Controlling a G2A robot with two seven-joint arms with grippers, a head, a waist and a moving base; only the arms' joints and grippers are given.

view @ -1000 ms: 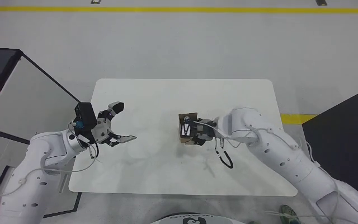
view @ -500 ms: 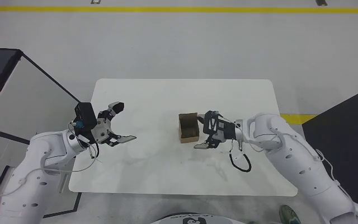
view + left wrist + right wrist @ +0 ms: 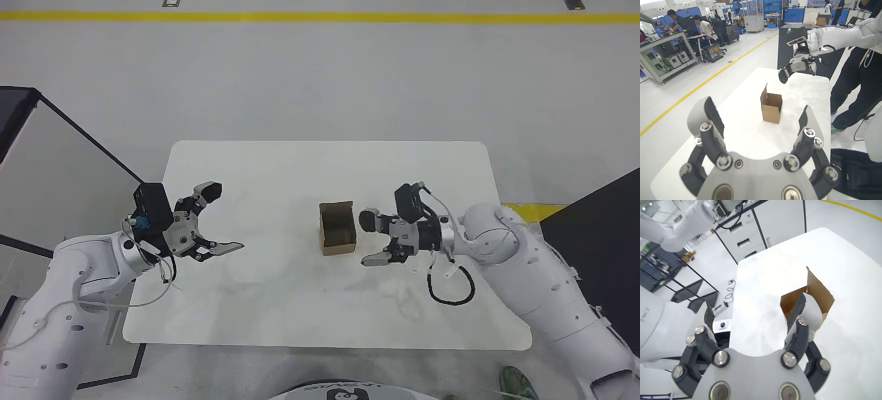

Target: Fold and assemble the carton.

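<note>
Carton (image 3: pixel 337 228), upright, top open, one flap raised, on table (image 3: pixel 300 170).
Right gripper (image 3: pixel 372 238) spread, just beside it, not touching; left gripper (image 3: pixel 222 216) spread, well apart.

My right hand (image 3: pixel 755 299) hangs just beside the carton (image 3: pixel 818 292), its fingers spread wide with nothing between them. The carton stands upright on the white counter (image 3: pixel 776 262), top open, one flap raised. One finger (image 3: pixel 797 310) overlaps the carton's near wall; whether it touches, I can't tell.
</note>
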